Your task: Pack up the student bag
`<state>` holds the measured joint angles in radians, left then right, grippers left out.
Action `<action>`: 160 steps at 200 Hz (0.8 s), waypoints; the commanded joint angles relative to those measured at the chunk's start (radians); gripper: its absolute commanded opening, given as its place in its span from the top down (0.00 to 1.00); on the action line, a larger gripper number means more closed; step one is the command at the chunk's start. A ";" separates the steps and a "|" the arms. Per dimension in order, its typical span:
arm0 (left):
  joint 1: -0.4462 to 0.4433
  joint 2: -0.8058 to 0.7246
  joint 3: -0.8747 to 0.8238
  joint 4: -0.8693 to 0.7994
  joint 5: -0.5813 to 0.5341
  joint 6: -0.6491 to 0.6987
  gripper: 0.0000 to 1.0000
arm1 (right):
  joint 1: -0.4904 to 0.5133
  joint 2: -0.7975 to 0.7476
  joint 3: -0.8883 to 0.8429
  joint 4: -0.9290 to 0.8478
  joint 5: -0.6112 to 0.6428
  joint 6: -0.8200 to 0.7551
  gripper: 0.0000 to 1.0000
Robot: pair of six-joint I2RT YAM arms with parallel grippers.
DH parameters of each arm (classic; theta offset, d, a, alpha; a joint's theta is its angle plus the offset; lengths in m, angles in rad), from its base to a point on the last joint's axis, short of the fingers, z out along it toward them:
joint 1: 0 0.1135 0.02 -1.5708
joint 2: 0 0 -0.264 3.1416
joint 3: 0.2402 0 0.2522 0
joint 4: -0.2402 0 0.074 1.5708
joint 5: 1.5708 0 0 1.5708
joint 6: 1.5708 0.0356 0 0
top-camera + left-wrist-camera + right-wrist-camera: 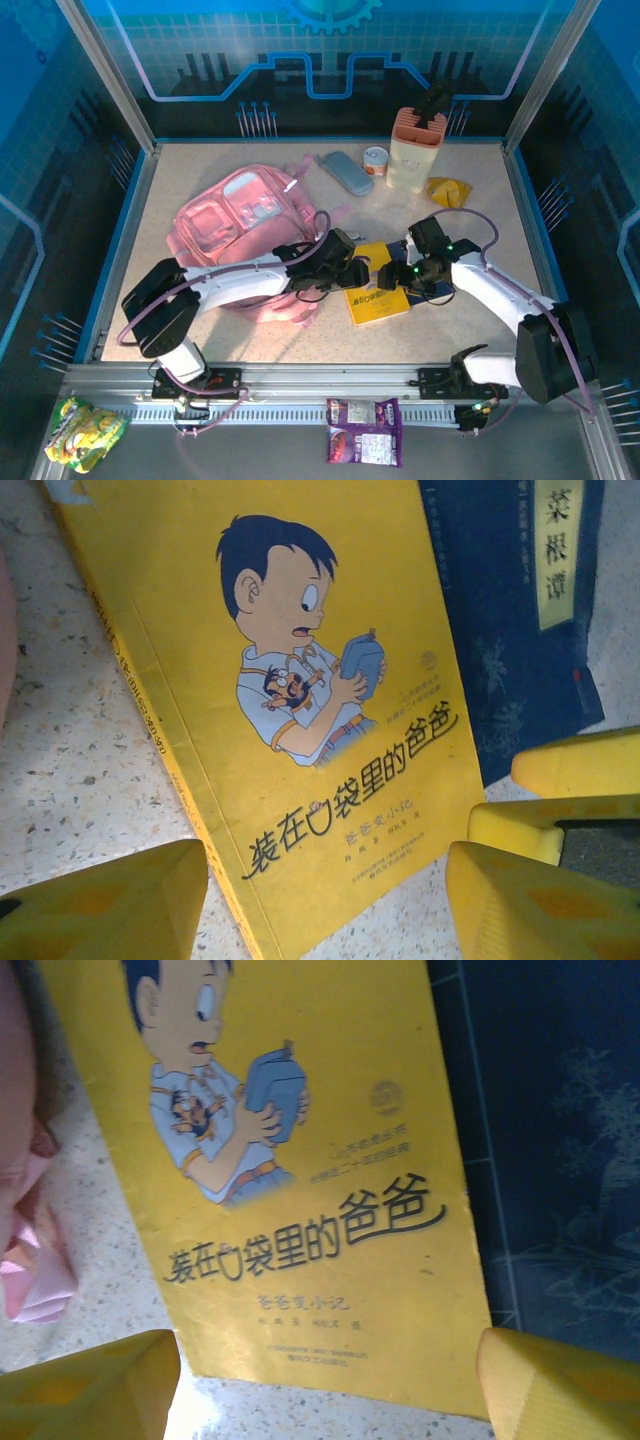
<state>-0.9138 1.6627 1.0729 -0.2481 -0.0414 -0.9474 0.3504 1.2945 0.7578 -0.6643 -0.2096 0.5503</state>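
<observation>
We see a speckled counter (250,338) walled in blue. Towards its left edge the student bag (235,225) lies flat; we cannot tell what it holds. At the middle, near the front edge, the left claw (320,880) hovers spread over a yellow book (378,300), pinching nothing. The right claw (320,1370) is spread above it too, with a dark blue book (520,630) just beside. We judge the packing barely begun: both books lie outside the bag.
</observation>
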 commanded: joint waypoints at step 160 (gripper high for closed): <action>0.094 -0.248 -0.248 -0.131 -0.200 -0.090 0.35 | 0.215 0.121 0.015 0.160 -0.088 0.187 0.19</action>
<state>-0.8291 1.4624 0.8272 -0.3508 -0.1989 -1.0306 0.5266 1.4139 0.7509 -0.5545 -0.2333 0.6746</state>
